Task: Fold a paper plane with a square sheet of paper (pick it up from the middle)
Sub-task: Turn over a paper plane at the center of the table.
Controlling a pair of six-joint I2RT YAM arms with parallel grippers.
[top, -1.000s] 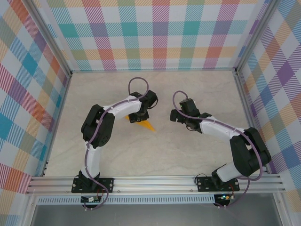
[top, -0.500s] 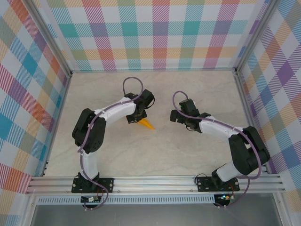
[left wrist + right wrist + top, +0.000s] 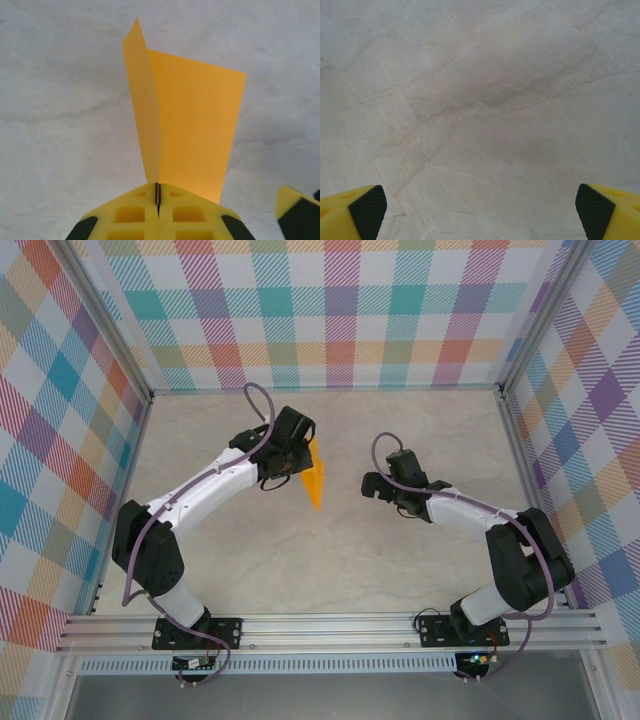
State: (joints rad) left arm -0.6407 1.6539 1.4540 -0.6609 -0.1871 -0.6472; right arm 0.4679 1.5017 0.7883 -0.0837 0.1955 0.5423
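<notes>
1. Left gripper [image 3: 158, 196] has swung farther back, carrying the paper plane [image 3: 195, 135] over the table [image 3: 440, 430].
2. Its jaws pinch the plane's edge, shut tight; right gripper [image 3: 481, 206] is wide open, empty.
3. Thin paper may slip or bend if swung fast.

pale, grey-veined counter [image 3: 250, 560], stone-look and matte, thin darker lines crossing it. bounded along the near side by an aluminium rail [image 3: 330, 625]; runs back from the rail to checked walls [image 3: 330, 310]. well beyond the rail, about mid-counter, folded orange paper [image 3: 315, 483] pinched in the left hand [image 3: 158, 195], lifted or touching: cannot tell.
</notes>
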